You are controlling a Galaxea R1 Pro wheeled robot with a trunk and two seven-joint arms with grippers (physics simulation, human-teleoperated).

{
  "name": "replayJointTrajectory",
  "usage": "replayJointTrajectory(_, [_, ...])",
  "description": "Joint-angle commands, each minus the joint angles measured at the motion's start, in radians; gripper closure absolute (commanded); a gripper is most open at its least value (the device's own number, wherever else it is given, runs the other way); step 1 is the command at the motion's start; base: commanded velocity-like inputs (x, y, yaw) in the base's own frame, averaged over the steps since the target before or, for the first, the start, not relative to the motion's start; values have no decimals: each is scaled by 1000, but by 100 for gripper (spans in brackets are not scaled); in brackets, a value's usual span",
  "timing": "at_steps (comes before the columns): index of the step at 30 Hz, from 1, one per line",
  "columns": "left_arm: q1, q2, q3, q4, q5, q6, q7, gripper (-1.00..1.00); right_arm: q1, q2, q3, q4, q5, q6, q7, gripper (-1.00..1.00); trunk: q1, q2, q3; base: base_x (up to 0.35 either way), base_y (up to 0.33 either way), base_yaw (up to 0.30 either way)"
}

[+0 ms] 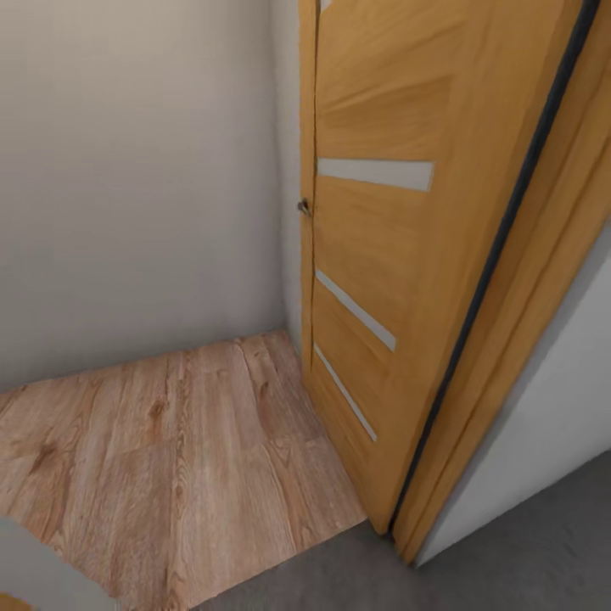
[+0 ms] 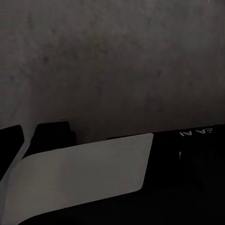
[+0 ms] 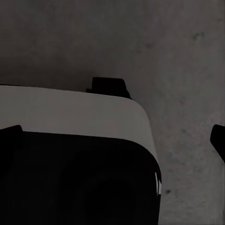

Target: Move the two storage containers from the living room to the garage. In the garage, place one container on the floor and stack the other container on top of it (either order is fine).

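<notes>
Concrete floor point(image 1: 509, 552), dark grey and faintly mottled, meets pale wood planks point(image 1: 170, 441) at a threshold beside an open honey-toned wooden door point(image 1: 373, 255) with narrow frosted slats. Both wrist views look onto that grey floor past black and white robot body panels; whether either gripper is released or clenched cannot be told.

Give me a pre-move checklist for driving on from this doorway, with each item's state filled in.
1. Wooden door swung open past its frame: ok.
2. Door's lower edge stands close ahead on the right; clearance for the base: cannot tell.
3. Boundary in sight between wood-plank flooring and grey concrete floor: ok.
4. Storage container carried by the robot: cannot tell; none is visible.
5. Fingers open or shut: cannot tell; both wrist views look over the robot's own body at concrete.
6. White wall stands ahead on the left, so straight on there is blocked: not ok.
</notes>
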Motion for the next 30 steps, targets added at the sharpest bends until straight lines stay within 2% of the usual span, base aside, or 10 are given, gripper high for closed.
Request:
replayJointTrajectory(1, [-1,0,-5,2,3,-4,-2,-100,-1,1,8,3,-10,-5,-1,-100,0,0,-1,209,0,108])
replayJointTrajectory(22, [-1,1,-5,3,2,-4,-2,-100,-1,1,8,3,-13,-6,-1,-100,0,0,-1,309,0,16])
replayJointTrajectory(30, [-1,1,-5,3,2,-4,-2,-100,-1,1,8,3,-6,-7,-1,-100,0,0,-1,107,0,225])
